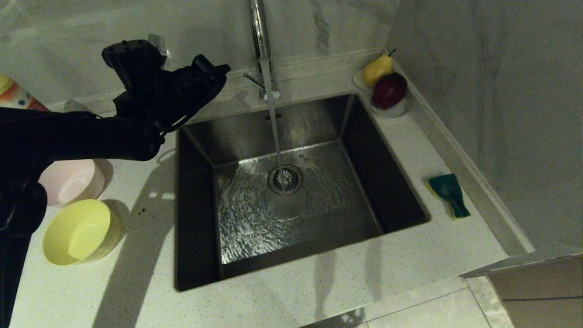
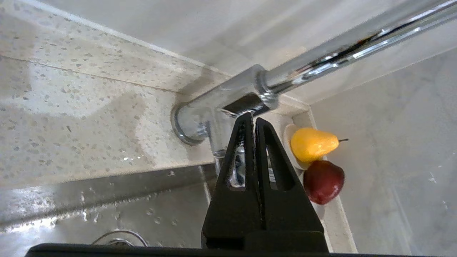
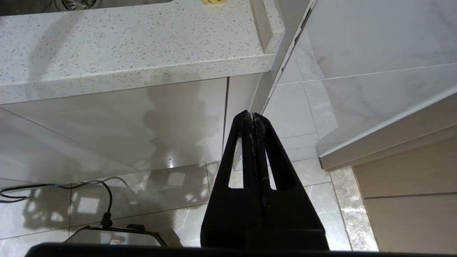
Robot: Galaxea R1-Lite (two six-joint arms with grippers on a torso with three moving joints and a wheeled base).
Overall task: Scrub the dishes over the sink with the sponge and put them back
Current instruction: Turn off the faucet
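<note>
The sink [image 1: 237, 150] has water running from the tap [image 1: 260, 41] onto its drain, so the step in hand looks like reaching for the tap lever to shut the water off after the washing; no dish is over the basin. The left gripper [image 2: 250, 119] hangs above the back left corner of the sink, its fingers pressed together and holding nothing, the tips just beside the tap's base and lever; whether they touch the metal I cannot tell. Behind and below that gripper, on the counter, sit the pink bowl [image 1: 73, 180] and the yellow bowl [image 1: 82, 231]; the blue one is not in sight. The sponge [image 1: 448, 193] lies well apart, across the sink on the far counter. The next move, I judge, calls for keeping the fingers shut and reaching for the tap lever. The right gripper [image 3: 252, 116] hangs parked in front of the counter edge, fingers pressed together, empty.
</note>
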